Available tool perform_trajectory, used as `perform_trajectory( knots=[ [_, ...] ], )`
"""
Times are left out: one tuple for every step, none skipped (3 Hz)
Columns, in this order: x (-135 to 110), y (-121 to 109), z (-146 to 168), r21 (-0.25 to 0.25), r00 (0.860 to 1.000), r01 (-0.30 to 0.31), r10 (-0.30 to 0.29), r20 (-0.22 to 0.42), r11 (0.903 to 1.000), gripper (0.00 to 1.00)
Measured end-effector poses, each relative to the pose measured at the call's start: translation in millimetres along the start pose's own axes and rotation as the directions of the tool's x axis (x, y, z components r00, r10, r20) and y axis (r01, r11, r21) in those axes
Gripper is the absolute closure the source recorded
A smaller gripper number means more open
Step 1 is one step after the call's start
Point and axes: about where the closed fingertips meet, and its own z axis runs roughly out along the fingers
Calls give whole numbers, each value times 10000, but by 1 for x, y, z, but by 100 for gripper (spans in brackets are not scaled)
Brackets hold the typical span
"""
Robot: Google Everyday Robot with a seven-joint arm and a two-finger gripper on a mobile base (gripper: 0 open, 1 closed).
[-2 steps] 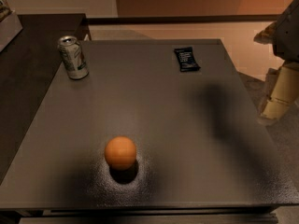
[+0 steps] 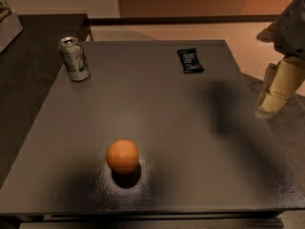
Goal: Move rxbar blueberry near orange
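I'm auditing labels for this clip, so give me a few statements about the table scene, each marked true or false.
1. The rxbar blueberry lies flat on the table, near its far edge. True.
2. The orange touches the rxbar blueberry. False: they lie well apart, with the orange near the front edge.
3. The can stands upright at the far left corner. True.
4. The gripper holds the rxbar blueberry. False: it hangs beside the table's right edge, away from the bar.

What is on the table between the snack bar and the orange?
Nothing: the camera view shows only bare table between snack bar and orange. The can stands aside; the gripper hangs past the table's right edge.
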Motion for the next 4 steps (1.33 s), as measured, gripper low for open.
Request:
perform_trajectory(
  knots=[
    [0,-32,17,94,9957,-850,846,377,9963,0],
    [-3,-66,32,421,9786,-1974,1943,685,9794,0],
    [-13,-95,52,666,9492,-3067,2999,955,9495,0],
    [-30,-119,79,671,9060,-4170,4086,1100,9064,0]
  ],
)
